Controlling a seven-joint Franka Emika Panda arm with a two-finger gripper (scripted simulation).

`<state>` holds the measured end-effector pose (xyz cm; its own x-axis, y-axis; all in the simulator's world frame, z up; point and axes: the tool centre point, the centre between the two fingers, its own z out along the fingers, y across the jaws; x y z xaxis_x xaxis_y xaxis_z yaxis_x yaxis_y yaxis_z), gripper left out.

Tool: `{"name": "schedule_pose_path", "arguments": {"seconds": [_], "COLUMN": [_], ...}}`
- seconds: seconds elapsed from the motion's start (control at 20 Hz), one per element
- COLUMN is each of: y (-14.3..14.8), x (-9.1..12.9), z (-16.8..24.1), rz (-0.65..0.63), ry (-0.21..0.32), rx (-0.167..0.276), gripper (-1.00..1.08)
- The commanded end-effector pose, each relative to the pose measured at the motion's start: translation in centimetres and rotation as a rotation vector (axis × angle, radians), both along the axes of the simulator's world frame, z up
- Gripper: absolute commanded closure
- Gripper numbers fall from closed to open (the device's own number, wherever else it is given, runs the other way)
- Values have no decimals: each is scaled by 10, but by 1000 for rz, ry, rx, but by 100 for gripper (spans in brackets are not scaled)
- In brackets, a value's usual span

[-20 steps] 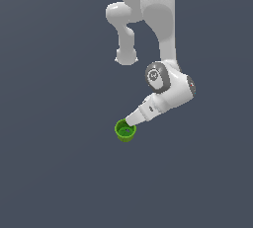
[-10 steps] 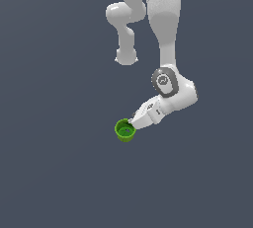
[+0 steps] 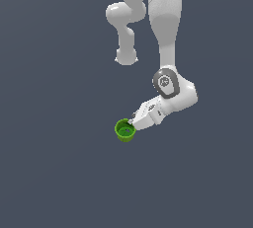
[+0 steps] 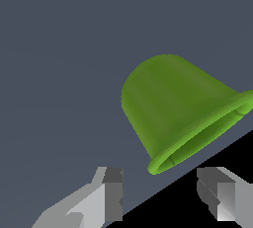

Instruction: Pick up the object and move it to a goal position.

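Here the gripper (image 4: 159,197) stands spread and unclenched just beside, perhaps touching, the green cup (image 3: 125,130).

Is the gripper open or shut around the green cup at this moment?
Open. In the wrist view the gripper has its two fingers spread apart with a clear gap, and the green cup lies beyond the tips, not between them.

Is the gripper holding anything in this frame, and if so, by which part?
Nothing is held. The gripper is open, its fingers apart and short of the green cup's rim, not touching it.
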<state>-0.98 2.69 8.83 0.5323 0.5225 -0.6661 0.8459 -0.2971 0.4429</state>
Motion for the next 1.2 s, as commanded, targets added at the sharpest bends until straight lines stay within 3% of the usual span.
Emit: {"name": "schedule_pose_path", "arguments": {"seconds": [0.0,0.35,0.4,1.15], "y": [-5,-23,-23,-28], "x": [0,0,0,1], "z": [-3,-17,-17,-7], "rz": [0,3,3,3], "ry": [1,2,2,-2], "rx": [-1,-4,-4,-3], "gripper": [-20,-20,108,108]}}
